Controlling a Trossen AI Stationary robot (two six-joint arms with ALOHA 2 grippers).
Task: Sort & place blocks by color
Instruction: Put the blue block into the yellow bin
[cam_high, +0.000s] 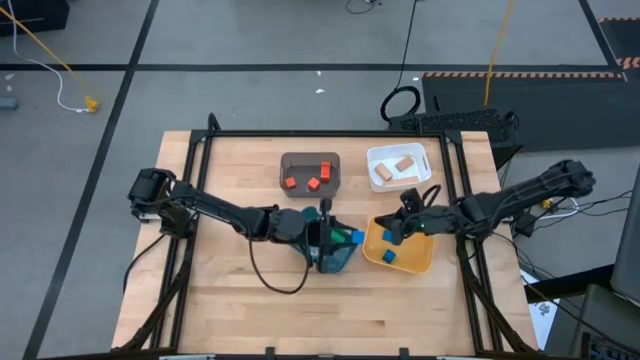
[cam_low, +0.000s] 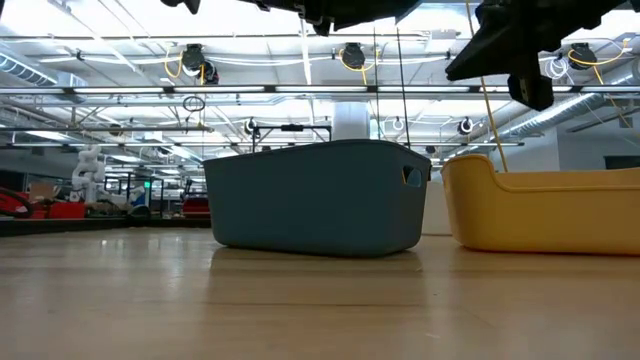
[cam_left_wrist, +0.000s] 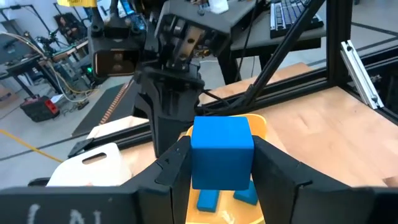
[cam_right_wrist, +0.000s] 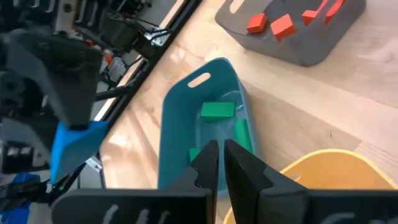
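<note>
A blue cube (cam_left_wrist: 222, 154) sits clamped between the fingers of the left gripper (cam_left_wrist: 222, 163), one finger (cam_left_wrist: 171, 167) pressed on each side face. It is held in the air just beside the teal bin (cam_high: 338, 250), towards the yellow tray (cam_high: 412, 262), and the left wrist view shows two more blue blocks (cam_left_wrist: 207, 199) lying in the yellow tray below it. From the right wrist view the same cube (cam_right_wrist: 76, 142) hangs off to the side of the teal bin (cam_right_wrist: 174, 124), which holds green blocks (cam_right_wrist: 217, 111).

The right gripper (cam_right_wrist: 220, 163) hovers over the edge of the yellow tray nearest the teal bin, its fingers brought together with only a thin slit between them and nothing held.

Farther back on the table, three red blocks (cam_high: 305, 176) lie in the dark grey tray (cam_high: 310, 158), and plain wood blocks (cam_high: 394, 168) lie in the white tray (cam_high: 398, 152) beside it.
</note>
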